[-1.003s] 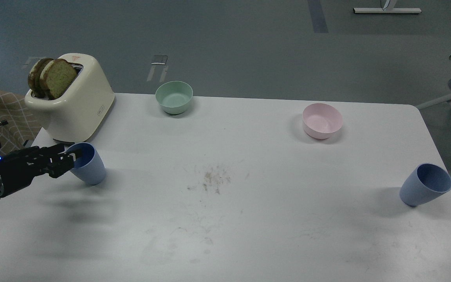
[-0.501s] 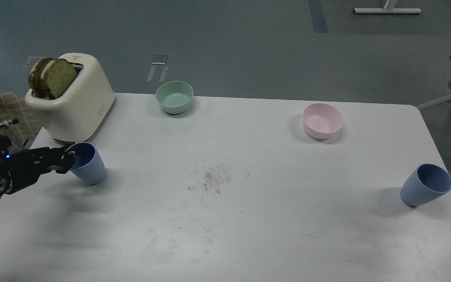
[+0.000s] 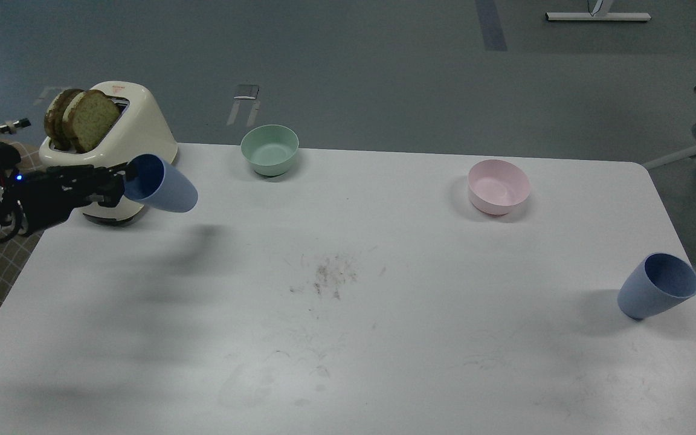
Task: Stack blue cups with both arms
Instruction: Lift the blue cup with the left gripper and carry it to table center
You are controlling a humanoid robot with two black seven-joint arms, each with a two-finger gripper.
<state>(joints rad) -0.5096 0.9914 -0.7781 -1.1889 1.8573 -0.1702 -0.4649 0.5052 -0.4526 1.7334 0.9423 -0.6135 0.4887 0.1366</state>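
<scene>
Since the earlier frame the left cup (image 3: 164, 185) has left the bench (image 3: 348, 362) and now hangs in the air in front of the toaster (image 3: 119, 151), tipped almost onto its side with its mouth toward the arm and its base pointing right. Left arm has risen with it. Left fingers (image 3: 119, 181) are clenched on the cup's rim at the near-left edge of the mouth: the tips sit at the lip, the body of the cup extends right, clear of them. Whether one finger sits inside the mouth cannot be told, as the dark parts merge. A soft shadow lies on the bench below and to the right of the lifted cup.

Toaster stands at the bench's far-left corner, two slices of bread (image 3: 79, 124) upright in its slots. Green bowl (image 3: 269, 150) sits at the far edge, upright. Pink bowl (image 3: 498, 186) sits further right, upright, apart from everything else.

Right cup (image 3: 656, 294) stands on the bench near the right edge, unchanged from the earlier frames, untouched, well apart from the left cup. Right fingers are out of view.
</scene>
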